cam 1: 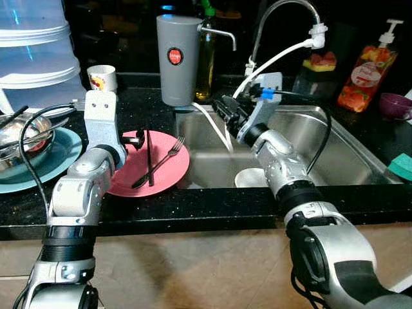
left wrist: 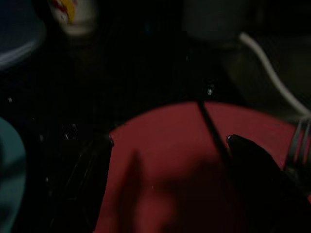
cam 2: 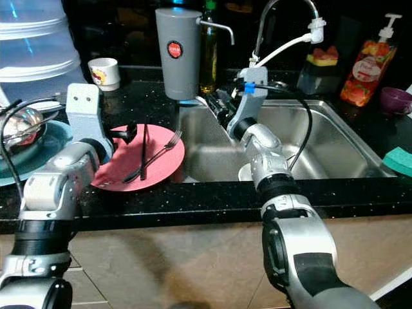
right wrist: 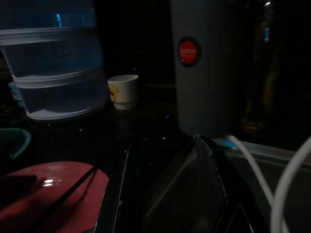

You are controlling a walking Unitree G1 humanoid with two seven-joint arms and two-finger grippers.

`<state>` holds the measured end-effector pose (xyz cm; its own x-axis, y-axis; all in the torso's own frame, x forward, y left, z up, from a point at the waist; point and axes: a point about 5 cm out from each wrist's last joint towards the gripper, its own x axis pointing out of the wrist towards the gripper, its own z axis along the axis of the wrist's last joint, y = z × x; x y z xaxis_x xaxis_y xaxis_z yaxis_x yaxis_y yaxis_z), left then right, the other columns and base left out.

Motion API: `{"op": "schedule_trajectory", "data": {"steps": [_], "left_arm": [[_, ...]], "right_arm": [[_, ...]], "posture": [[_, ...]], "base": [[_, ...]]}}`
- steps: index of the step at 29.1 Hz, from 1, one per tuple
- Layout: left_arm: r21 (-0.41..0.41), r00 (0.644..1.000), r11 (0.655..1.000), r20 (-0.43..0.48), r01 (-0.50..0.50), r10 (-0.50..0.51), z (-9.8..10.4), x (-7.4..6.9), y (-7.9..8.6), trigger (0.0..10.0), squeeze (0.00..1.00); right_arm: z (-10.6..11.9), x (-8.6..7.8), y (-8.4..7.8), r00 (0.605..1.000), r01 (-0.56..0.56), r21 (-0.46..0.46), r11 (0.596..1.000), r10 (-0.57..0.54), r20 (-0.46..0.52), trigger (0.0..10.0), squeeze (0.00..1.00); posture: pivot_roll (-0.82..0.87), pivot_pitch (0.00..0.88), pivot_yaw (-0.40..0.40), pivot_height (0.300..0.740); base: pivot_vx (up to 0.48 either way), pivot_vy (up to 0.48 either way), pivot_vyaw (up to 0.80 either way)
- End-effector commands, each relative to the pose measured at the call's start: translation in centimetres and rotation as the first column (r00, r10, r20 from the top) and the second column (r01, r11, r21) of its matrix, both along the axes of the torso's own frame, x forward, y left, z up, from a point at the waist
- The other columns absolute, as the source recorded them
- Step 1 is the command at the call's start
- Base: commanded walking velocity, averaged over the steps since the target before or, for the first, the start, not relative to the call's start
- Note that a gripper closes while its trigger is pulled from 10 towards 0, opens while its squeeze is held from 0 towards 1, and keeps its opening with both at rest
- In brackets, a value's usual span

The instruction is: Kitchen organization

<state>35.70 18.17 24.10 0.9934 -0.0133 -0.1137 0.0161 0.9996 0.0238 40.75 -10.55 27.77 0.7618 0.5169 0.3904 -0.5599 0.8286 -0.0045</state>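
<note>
A pink plate (cam 1: 164,170) lies on the black counter just left of the sink (cam 1: 335,138). On it rest a silver fork (cam 1: 168,154) and a black chopstick (cam 1: 149,158). My left gripper (cam 1: 135,138) hovers at the plate's far left rim, open, with the chopstick (left wrist: 209,126) beside one of its fingers (left wrist: 248,153). My right gripper (cam 1: 222,106) hangs over the sink's back left corner, near the grey canister (cam 1: 178,58), open with nothing between its fingers. A white bowl (cam 1: 251,177) sits in the sink under the right forearm.
A teal plate (cam 1: 45,168) with a metal bowl (cam 1: 26,132) and utensils is at far left, behind it stacked clear tubs (cam 1: 35,45) and a white cup (cam 1: 103,77). A tap (cam 1: 283,13), white hose (cam 1: 277,58), soap bottle (cam 1: 367,71), purple cup (cam 1: 394,105) and teal sponge (cam 1: 402,166) ring the sink.
</note>
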Motion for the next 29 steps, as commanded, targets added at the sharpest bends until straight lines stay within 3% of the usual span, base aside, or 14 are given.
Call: {"op": "schedule_trajectory", "data": {"steps": [1, 6, 9, 14, 16, 18, 19, 20, 21, 22, 25, 29], "left_arm": [[0.041, 0.998, 0.999, -0.067, -0.001, 0.003, -0.5, 0.3, 0.0, 10.0, 1.00], [0.080, 0.993, 0.997, -0.121, -0.001, 0.010, -1.3, 0.5, 0.2, 10.0, 1.00], [0.128, 0.994, 0.991, -0.110, 0.028, -0.014, -1.3, 0.7, 0.2, 10.0, 0.98], [0.169, 0.994, 0.985, -0.108, 0.044, -0.026, -1.1, 1.0, 0.2, 10.0, 0.71], [0.180, 0.994, 0.982, -0.108, 0.048, -0.029, -1.0, 1.1, 0.3, 10.0, 0.66], [0.207, 0.993, 0.977, -0.108, 0.059, -0.037, -0.9, 1.1, 0.3, 10.0, 0.45], [0.215, 0.993, 0.975, -0.110, 0.062, -0.039, -0.9, 1.1, 0.3, 10.0, 0.42], [0.221, 0.992, 0.973, -0.114, 0.069, -0.044, -0.9, 1.1, 0.2, 10.0, 0.29], [0.223, 0.992, 0.972, -0.117, 0.073, -0.048, -0.9, 1.1, 0.2, 10.0, 0.29], [0.216, 0.991, 0.973, -0.121, 0.078, -0.053, -0.9, 1.1, 0.1, 10.0, 0.02], [0.203, 0.987, 0.974, -0.144, 0.097, -0.068, -1.3, 1.2, 0.0, 10.0, 0.00], [0.228, 0.983, 0.965, -0.158, 0.128, -0.093, -1.7, 1.2, -0.2, 10.0, 0.00]], "right_arm": [[-0.8, 0.1, 0.0, 0.999, -0.002, -0.008, 1.000, 0.002, -0.032, 10.0, 0.00], [-1.4, -0.1, 0.1, 0.998, -0.033, 0.027, 0.999, 0.034, -0.059, 10.0, 0.00], [-2.1, -0.4, 0.4, 0.986, -0.139, 0.040, 0.989, 0.142, -0.083, 10.0, 0.00], [-2.6, -1.8, 0.5, 0.927, -0.374, -0.046, 0.926, 0.372, -0.049, 10.0, 0.00], [-2.6, -2.0, 0.4, 0.912, -0.409, -0.052, 0.911, 0.407, -0.044, 10.0, 0.00], [-2.4, -2.5, 0.0, 0.883, -0.469, -0.094, 0.878, 0.469, -0.031, 10.0, 0.00], [-2.4, -2.7, -0.2, 0.868, -0.495, -0.120, 0.861, 0.495, -0.031, 10.0, 0.00], [-2.5, -2.9, -0.5, 0.850, -0.526, -0.146, 0.838, 0.526, -0.042, 10.0, 0.00], [-2.6, -3.1, -0.6, 0.837, -0.545, -0.160, 0.823, 0.544, -0.050, 10.0, 0.00], [-2.7, -3.3, -0.9, 0.821, -0.568, -0.188, 0.802, 0.567, -0.060, 10.0, 0.00], [-3.1, -3.9, -1.5, 0.777, -0.625, -0.228, 0.746, 0.622, -0.097, 10.0, 0.00], [-3.4, -4.3, -1.5, 0.759, -0.646, -0.246, 0.722, 0.641, -0.113, 10.0, 0.00]], "posture": [[0.16, 0.036, -0.044, 0.740], [0.16, 0.036, -0.044, 0.740], [0.16, 0.032, -0.036, 0.740], [0.16, 0.030, -0.037, 0.740], [0.16, 0.029, -0.038, 0.740], [0.16, 0.029, -0.037, 0.740], [0.16, 0.029, -0.037, 0.740], [0.16, 0.028, -0.037, 0.740], [0.16, 0.028, -0.036, 0.740], [0.16, 0.028, -0.036, 0.740], [0.16, 0.032, -0.036, 0.740], [0.16, 0.036, -0.034, 0.740]], "base": [[0.000, 0.000, 0.00], [0.000, 0.000, 0.00], [0.000, 0.000, 0.00], [0.000, 0.000, 0.00], [0.000, 0.000, 0.00], [0.000, 0.000, 0.00], [0.000, 0.000, 0.00], [0.000, 0.000, 0.00], [0.000, 0.000, 0.00], [0.000, 0.000, 0.00], [0.000, 0.000, 0.00], [0.000, 0.000, 0.00]]}}
